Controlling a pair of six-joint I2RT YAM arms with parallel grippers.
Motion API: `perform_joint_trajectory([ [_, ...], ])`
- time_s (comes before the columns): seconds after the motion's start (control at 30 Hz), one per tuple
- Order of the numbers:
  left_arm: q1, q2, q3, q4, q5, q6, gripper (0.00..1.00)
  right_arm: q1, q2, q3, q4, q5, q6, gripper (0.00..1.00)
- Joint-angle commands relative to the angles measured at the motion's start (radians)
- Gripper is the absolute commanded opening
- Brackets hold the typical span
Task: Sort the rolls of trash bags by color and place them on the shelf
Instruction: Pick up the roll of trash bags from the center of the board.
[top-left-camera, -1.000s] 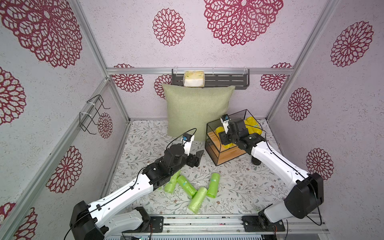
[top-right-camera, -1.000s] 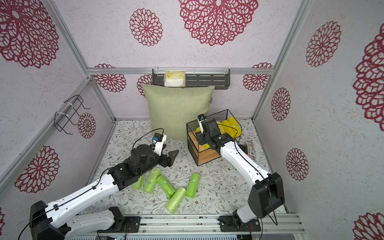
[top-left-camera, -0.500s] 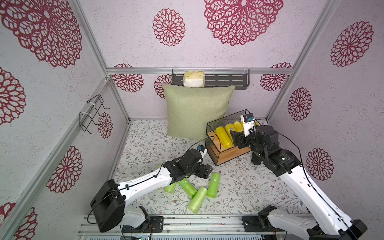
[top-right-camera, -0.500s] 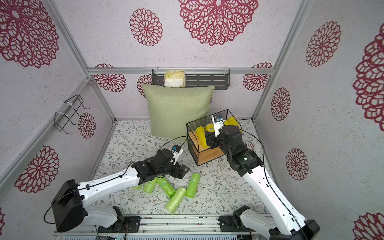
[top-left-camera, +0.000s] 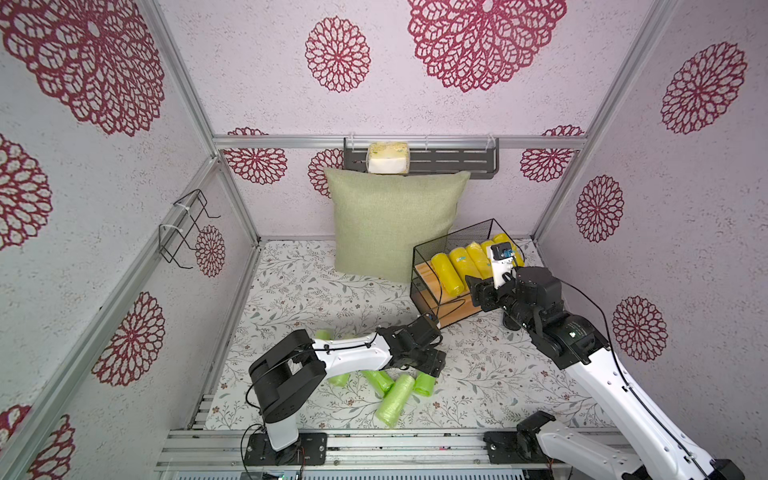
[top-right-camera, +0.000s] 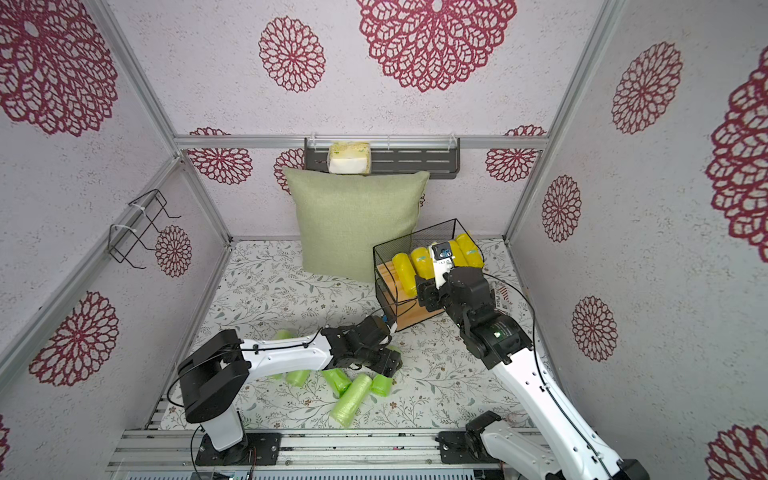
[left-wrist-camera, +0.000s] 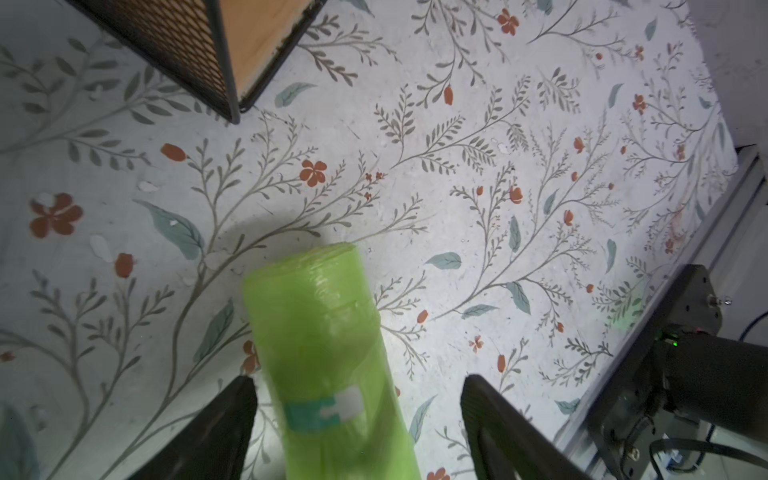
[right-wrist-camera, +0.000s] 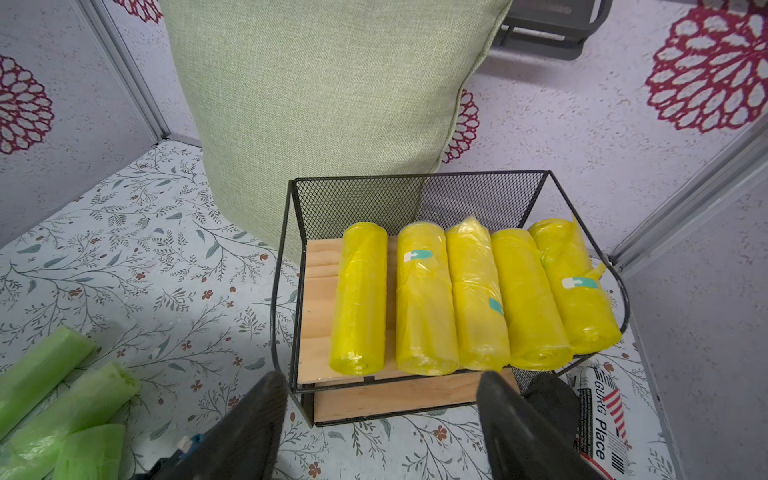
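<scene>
While my L gripper (left-wrist-camera: 357, 380) is hanging spread over a green roll (left-wrist-camera: 316, 332) just off the front corner of the shelf (left-wrist-camera: 232, 62), I'm aiming at centring it btwn the jaws before squeezing, as one side is gaping. R gripper (right-wrist-camera: 382, 378) is hovering spread & empty before the shelf; five yellow rolls (right-wrist-camera: 457, 291) are lying on its top board (right-wrist-camera: 316, 299).

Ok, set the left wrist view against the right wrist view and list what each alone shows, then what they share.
Left wrist only: a green roll with a teal sticker, lying within the open left hand. Right wrist only: five yellow rolls side by side on the top board of the shelf, the green cushion, the open right hand. Both: the shelf, the floral mat, green rolls.
</scene>
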Motion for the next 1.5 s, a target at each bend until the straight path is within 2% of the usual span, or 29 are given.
perform_joint_trajectory([
  [0.0,-0.007,0.044,0.028,0.002,-0.043,-0.024,0.78,-0.004,-0.033,-0.003,0.010,-0.003,0.029,0.77],
  [0.1,-0.007,0.081,0.039,0.018,-0.063,-0.036,0.71,-0.004,-0.049,-0.018,-0.004,-0.009,0.040,0.77],
  [0.23,-0.007,0.079,0.034,0.040,-0.085,-0.054,0.58,-0.004,-0.072,-0.040,-0.019,-0.030,0.057,0.77],
  [0.4,0.004,-0.045,-0.064,0.145,-0.167,-0.084,0.42,-0.004,-0.098,-0.067,-0.041,-0.084,0.094,0.77],
  [0.53,0.043,-0.164,-0.162,0.283,-0.171,-0.153,0.32,0.000,-0.128,-0.106,-0.027,-0.195,0.151,0.76],
  [0.63,0.084,-0.265,-0.246,0.411,-0.172,-0.234,0.32,0.017,-0.141,-0.141,-0.003,-0.315,0.195,0.76],
  [0.77,0.151,-0.375,-0.354,0.614,-0.155,-0.386,0.30,0.071,-0.176,-0.241,0.125,-0.442,0.288,0.76],
  [0.93,0.180,-0.470,-0.397,0.720,-0.217,-0.492,0.29,0.140,-0.188,-0.381,0.344,-0.477,0.398,0.78],
  [1.1,0.180,-0.534,-0.413,0.762,-0.288,-0.569,0.29,0.157,-0.179,-0.524,0.630,-0.501,0.519,0.85],
  [1.23,0.180,-0.553,-0.439,0.831,-0.322,-0.634,0.29,0.171,-0.134,-0.586,0.822,-0.519,0.606,0.93],
  [1.47,0.176,-0.549,-0.454,0.922,-0.326,-0.668,0.31,0.229,-0.040,-0.654,1.103,-0.498,0.719,0.93],
])
